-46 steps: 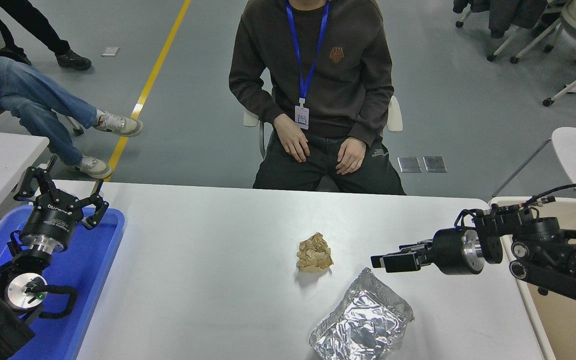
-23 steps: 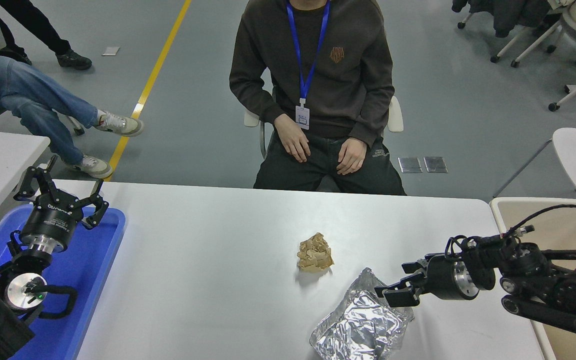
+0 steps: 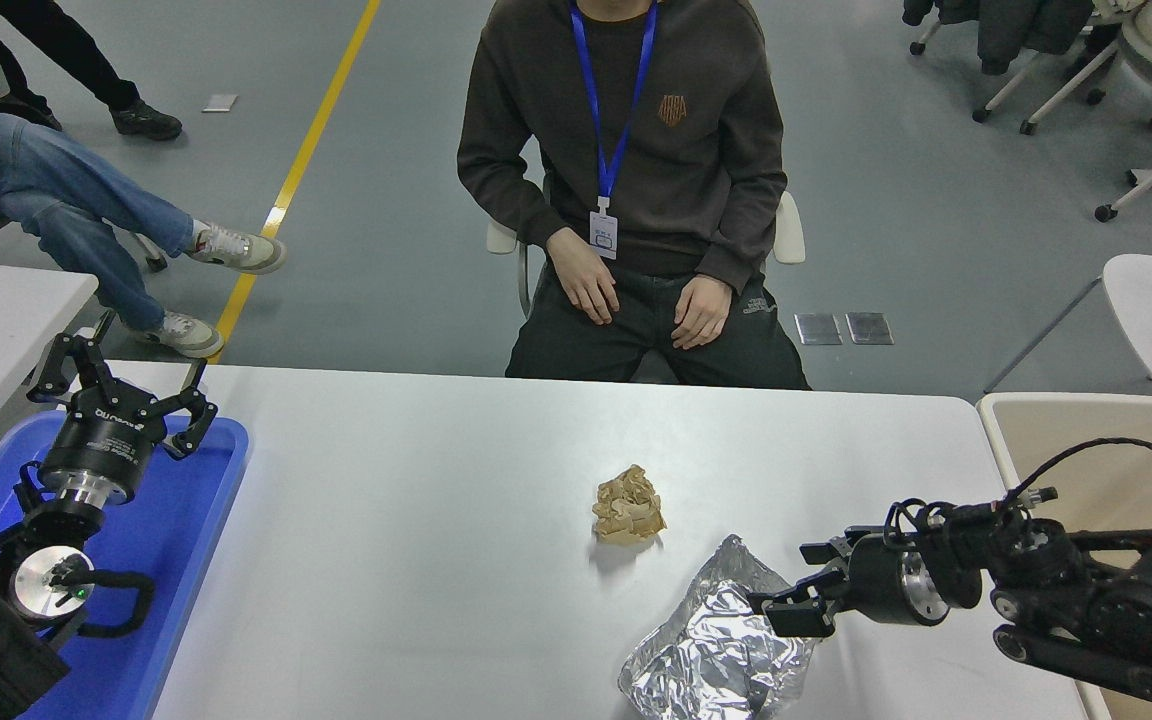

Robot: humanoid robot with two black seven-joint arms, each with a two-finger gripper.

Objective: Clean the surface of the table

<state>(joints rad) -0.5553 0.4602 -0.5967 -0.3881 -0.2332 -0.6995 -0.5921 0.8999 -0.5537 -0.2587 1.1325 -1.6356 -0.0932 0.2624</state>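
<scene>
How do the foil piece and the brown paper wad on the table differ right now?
The crumpled foil is shiny silver; the paper wad is matte tan. The foil is the larger, spread flatter at the near edge of the table surface; the wad is a compact ball nearer mid-table. The right gripper is at the foil's right edge, while nothing is near the wad. Both are crumpled and lie loose on the table surface.

One foil sheet [image 3: 721,645], one paper wad [image 3: 628,504]

crumpled foil [image 3: 721,650] and a paper wad [image 3: 628,505] are blocking the near middle of the table surface [image 3: 416,500]; its left stretch is lying open.
</scene>
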